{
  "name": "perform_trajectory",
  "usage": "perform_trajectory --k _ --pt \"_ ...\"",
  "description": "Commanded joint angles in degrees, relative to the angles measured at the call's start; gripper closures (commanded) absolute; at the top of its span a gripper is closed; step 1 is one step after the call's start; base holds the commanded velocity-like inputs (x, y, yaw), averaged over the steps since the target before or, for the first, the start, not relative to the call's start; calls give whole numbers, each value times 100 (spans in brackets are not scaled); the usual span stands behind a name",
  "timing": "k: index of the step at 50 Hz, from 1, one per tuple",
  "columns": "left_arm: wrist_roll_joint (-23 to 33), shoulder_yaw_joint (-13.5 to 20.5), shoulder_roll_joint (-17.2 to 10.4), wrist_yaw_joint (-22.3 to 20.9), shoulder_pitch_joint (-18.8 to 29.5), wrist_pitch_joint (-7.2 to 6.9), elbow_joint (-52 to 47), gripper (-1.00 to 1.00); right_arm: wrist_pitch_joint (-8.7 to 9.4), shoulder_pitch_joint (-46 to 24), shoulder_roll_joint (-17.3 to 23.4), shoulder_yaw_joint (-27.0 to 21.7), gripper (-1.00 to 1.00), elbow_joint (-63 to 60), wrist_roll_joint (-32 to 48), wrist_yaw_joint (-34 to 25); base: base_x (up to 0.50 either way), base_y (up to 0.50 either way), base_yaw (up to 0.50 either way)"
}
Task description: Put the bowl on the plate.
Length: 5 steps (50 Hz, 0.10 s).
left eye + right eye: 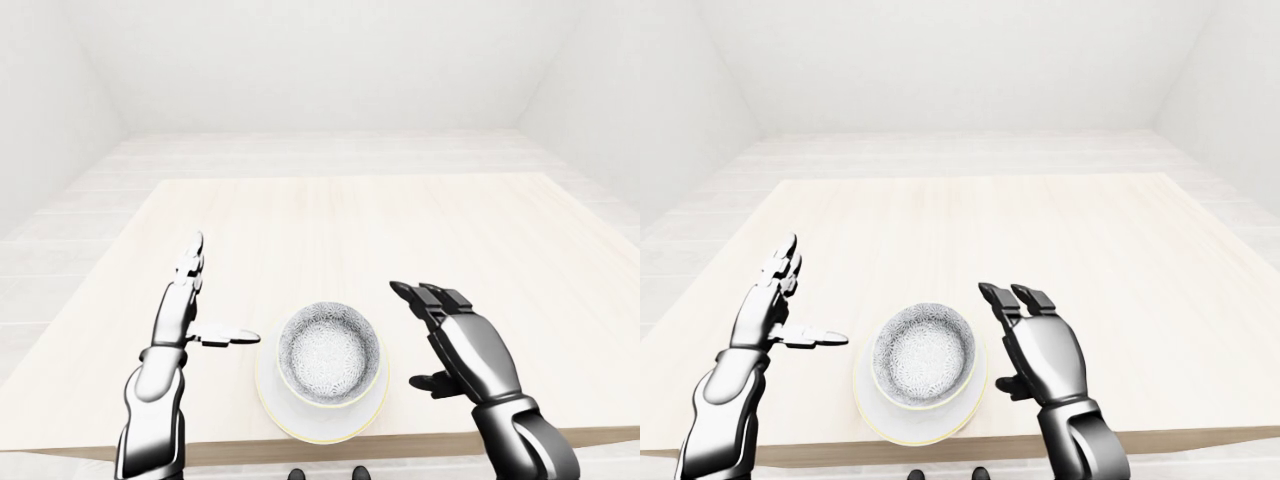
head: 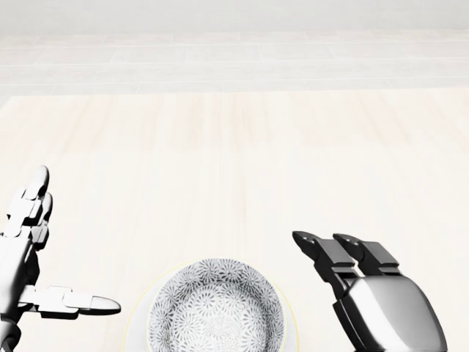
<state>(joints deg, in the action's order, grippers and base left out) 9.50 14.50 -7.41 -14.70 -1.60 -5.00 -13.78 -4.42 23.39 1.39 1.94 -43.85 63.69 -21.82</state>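
At the near edge of my pale wooden worktop (image 1: 400, 230), the grey speckled ceramic bowl (image 1: 329, 353) looks already seated on the white round plate (image 1: 322, 420), midway between my spread-open left hand (image 1: 190, 305) and right hand (image 1: 450, 340), neither touching it.

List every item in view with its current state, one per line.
bowl: upright, sitting on the plate, no contents visible, not held by either hand.
plate: flat on the table near its bottom edge, under the bowl.
left hand: open, fingers extended, thumb pointing toward the bowl, apart from it.
right hand: open, fingers slightly curled, beside the bowl, not touching.
table: light wood, level.
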Motion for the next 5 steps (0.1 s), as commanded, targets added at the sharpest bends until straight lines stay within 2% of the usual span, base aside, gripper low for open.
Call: perform_trajectory --k 1,5 --pt "-4 62 24 -32 -87 0 -51 -100 273 -211 -270 -234 -59 -104 -498 -4 0 0 0" --pt "-16 83 37 -55 -137 0 -85 -100 572 -319 -364 -285 -70 -81 -775 131 0 0 0"
